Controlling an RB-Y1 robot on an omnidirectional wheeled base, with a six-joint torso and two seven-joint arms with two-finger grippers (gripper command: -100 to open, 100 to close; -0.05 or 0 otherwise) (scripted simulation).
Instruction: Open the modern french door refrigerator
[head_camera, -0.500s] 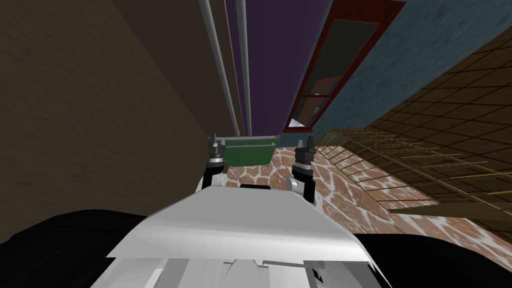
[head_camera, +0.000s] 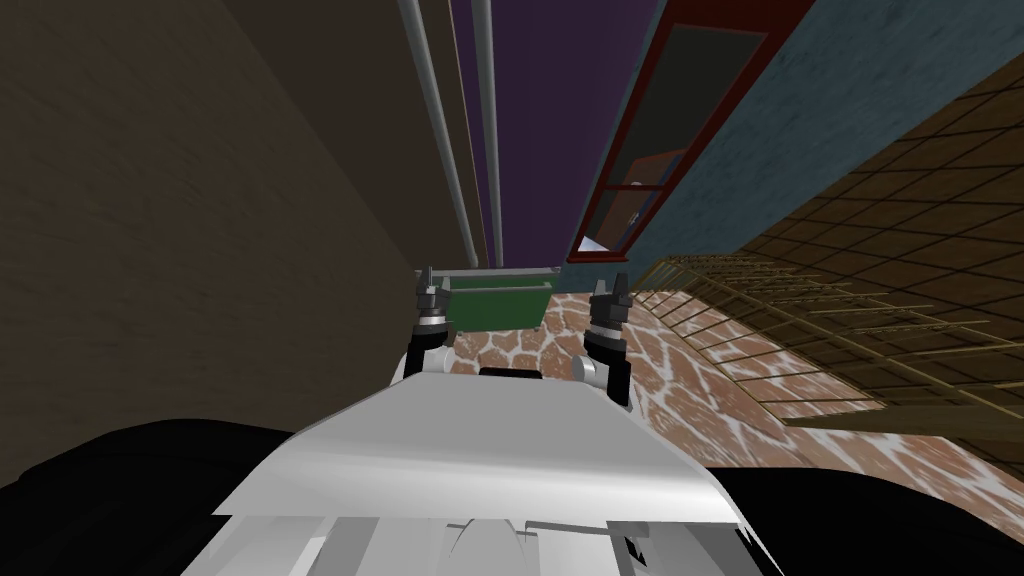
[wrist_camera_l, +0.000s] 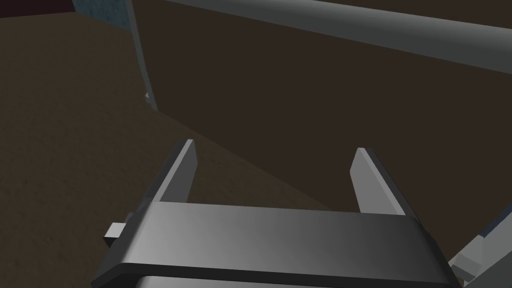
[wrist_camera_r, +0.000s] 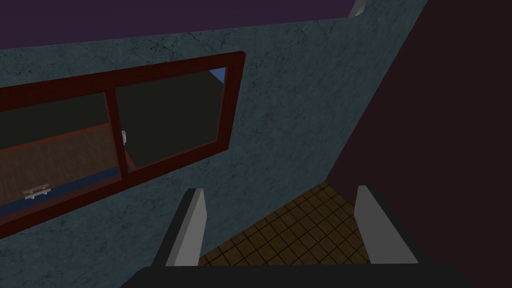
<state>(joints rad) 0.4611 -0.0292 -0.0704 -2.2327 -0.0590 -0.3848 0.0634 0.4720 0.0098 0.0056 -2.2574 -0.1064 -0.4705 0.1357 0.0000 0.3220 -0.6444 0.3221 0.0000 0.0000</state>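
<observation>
Fridge (head_camera: 300, 150) dead ahead, v. close: dark brown door on left, purple panel to its right, green drawer (head_camera: 497, 305) low down. Two grey handles (head_camera: 440, 150) stand upright side by side, long axis vertical. Left gripper (head_camera: 428, 285) near their lower ends, jaws apart, empty. Right gripper (head_camera: 610, 290) jaws apart too, facing window (head_camera: 665, 130) wall. Vs 0.5 s ago: arms same, head view shifted a hair.

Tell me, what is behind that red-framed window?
Behind the red-framed window a brown panel shows, with some blue and a small bright patch; much of the rest is dark.
</observation>
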